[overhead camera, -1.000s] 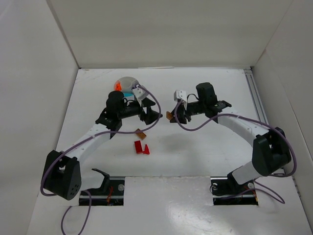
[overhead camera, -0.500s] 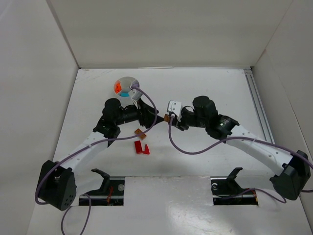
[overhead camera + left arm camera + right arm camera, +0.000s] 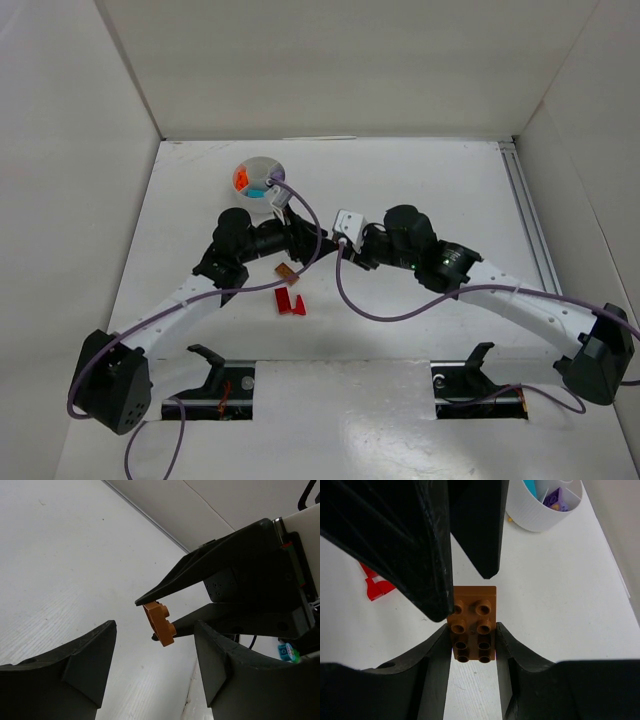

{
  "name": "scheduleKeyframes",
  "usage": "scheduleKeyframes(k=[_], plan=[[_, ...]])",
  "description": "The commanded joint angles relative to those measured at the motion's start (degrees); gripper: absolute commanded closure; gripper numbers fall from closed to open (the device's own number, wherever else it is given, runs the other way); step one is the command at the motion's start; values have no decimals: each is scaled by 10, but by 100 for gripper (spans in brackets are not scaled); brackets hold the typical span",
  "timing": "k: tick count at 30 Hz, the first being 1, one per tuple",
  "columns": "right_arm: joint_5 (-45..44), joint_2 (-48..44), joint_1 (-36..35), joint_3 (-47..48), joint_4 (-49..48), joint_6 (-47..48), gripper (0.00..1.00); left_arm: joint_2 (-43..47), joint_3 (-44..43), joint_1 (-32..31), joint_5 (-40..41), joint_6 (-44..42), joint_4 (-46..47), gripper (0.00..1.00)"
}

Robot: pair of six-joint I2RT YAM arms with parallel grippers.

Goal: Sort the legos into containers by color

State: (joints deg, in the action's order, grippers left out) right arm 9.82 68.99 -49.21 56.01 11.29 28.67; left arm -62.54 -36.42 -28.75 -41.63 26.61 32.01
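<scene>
Right gripper (image 3: 471,630) is clamped on a brown-orange brick (image 3: 473,609) in mid-air. Left gripper (image 3: 155,624) has jaws apart, near it. White dish (image 3: 536,518) holds orange, teal and purple pieces. Unsorted: red pieces (image 3: 290,301) and a second brown-orange brick (image 3: 286,271).

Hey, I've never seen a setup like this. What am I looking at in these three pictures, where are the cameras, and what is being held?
Two robot arms stand on a white table, each ending in a two-finger gripper. One picture looks down from above; the other two come from a camera on each wrist. The right gripper pinches a brown-orange brick, off the table, facing the open left gripper. On the table lie red pieces, another brown-orange piece and a white divided dish holding coloured pieces.
</scene>
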Motion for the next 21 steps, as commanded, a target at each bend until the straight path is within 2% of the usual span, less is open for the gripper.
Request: scheduleKeyframes(k=[1,4,9,11,16,18,21], plan=[[-13,-8,-5,5,-41,-12,100,-7,1,-10,-2,3,35,41],[-13,-8,-5,5,-46,-12,100,-21,-4,-21,-2,3,35,46],[-13,-8,-5,0,-46,-12,100,-39,-22,-27,9,3,35,66],[-13,-13,-5,-7,-46,-12,100,-39,-22,-32,15,8,35,70],[-8,-18,-11,-19,-46,-6,100,-44,-22,-38,26,13,35,70],[-8,-18,-11,-25,-46,-6,100,-37,-22,-38,42,13,35,65],[-8,-24,-11,-30,-46,-6,100,-32,-22,-38,47,19,35,65]])
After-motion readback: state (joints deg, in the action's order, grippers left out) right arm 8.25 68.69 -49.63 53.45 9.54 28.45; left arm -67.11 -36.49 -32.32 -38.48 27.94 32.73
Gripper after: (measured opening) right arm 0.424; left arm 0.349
